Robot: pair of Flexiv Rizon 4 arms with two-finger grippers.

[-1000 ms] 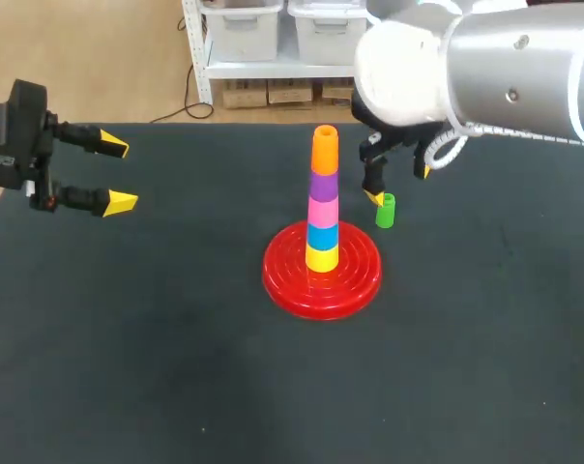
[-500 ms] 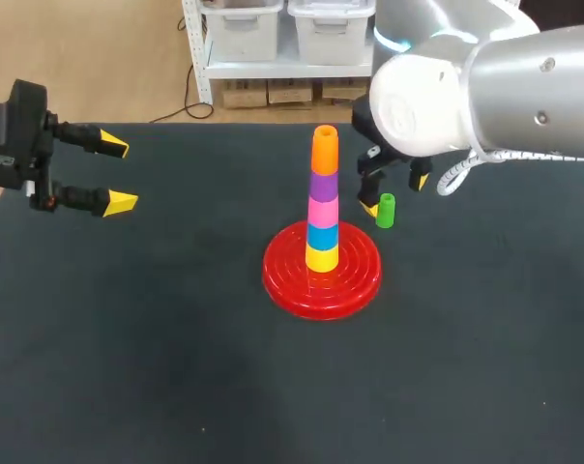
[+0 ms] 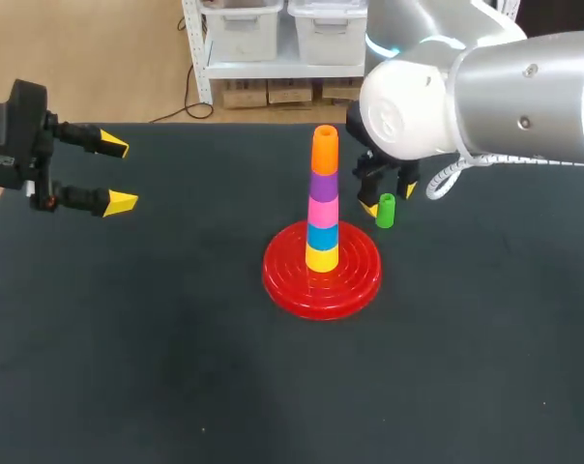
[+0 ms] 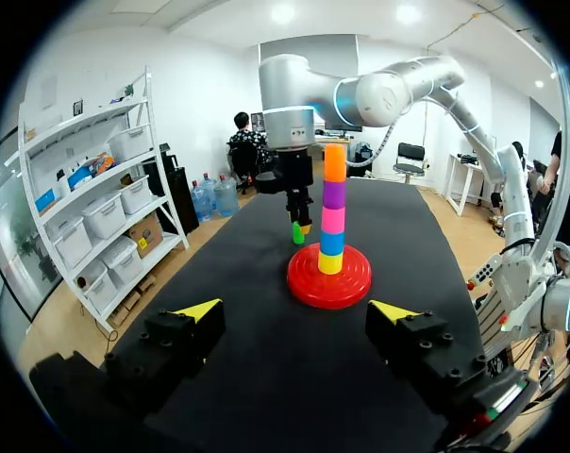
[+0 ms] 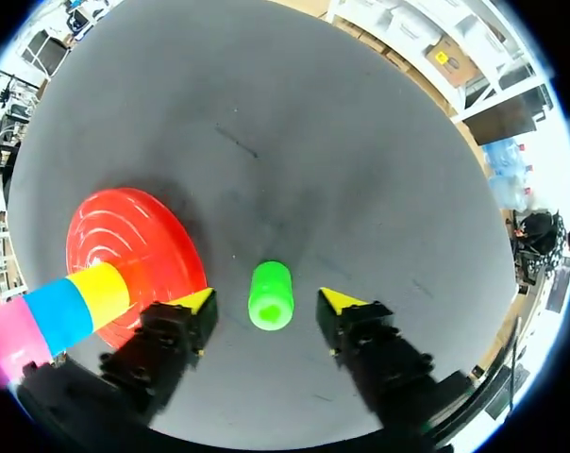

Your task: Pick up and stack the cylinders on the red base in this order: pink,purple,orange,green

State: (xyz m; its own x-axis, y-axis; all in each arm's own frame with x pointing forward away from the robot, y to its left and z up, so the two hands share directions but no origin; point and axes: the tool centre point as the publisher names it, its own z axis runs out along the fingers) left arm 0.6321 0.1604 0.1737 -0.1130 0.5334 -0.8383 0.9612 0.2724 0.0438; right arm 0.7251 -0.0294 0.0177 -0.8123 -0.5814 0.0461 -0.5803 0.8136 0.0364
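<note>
The red base point(image 3: 351, 280) holds a stack point(image 3: 322, 198) of yellow, blue, pink, purple and orange cylinders. A small green cylinder point(image 3: 386, 211) stands upright on the dark table just right of the base. My right gripper point(image 3: 389, 199) is lowered around it. In the right wrist view the green cylinder point(image 5: 271, 294) sits between the yellow fingertips point(image 5: 196, 300) with a gap on each side, so the right gripper point(image 5: 268, 304) is open. My left gripper point(image 3: 113, 174) hovers open and empty at the far left; its own view shows the stack point(image 4: 333, 211) and base point(image 4: 329, 283) ahead.
The dark table point(image 3: 176, 367) stretches wide in front of the base and between the base and my left arm. My right arm's bulky wrist point(image 3: 418, 97) hangs over the back right, close beside the top of the stack.
My right gripper has come down and left around the green cylinder, and its fingers have drawn closer together. The left arm has not moved.
</note>
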